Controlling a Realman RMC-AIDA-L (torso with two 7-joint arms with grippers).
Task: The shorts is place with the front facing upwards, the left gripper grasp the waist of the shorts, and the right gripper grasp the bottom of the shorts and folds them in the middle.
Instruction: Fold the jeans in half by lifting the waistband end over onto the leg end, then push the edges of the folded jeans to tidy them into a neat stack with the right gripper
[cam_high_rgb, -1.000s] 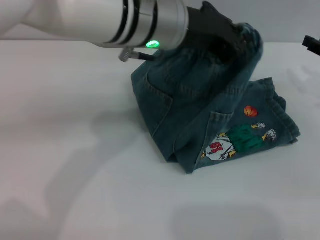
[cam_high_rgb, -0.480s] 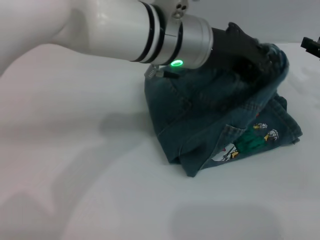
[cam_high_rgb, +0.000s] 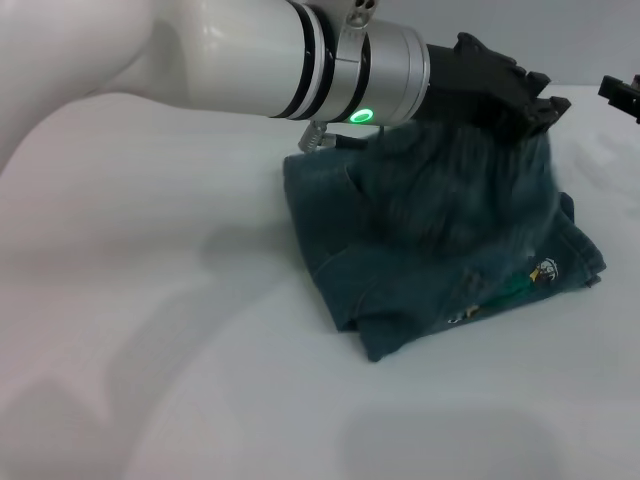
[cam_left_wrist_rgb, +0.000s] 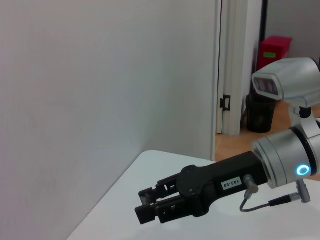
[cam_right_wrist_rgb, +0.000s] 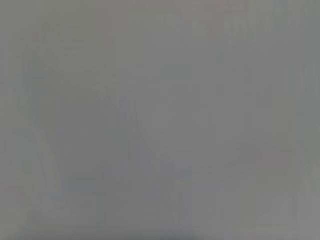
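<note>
The blue-green denim shorts lie folded over on the white table, and the top layer is blurred in motion. A bit of the cartoon print peeks out at the right edge. I cannot make out the waist or the leg hems in the blur. My left gripper, with the green ring, hovers just above the far right part of the shorts, open with no cloth between its fingers. My right gripper is at the far right edge, away from the shorts. It also shows in the left wrist view, open and empty.
The left arm's white forearm crosses the top of the head view from the left. The right wrist view is plain grey. A wall, a door frame and a red bin show behind the table.
The left gripper carried the upper layer to the right over the print, then let it go. The cloth has dropped from the fingers and now covers most of the print.
</note>
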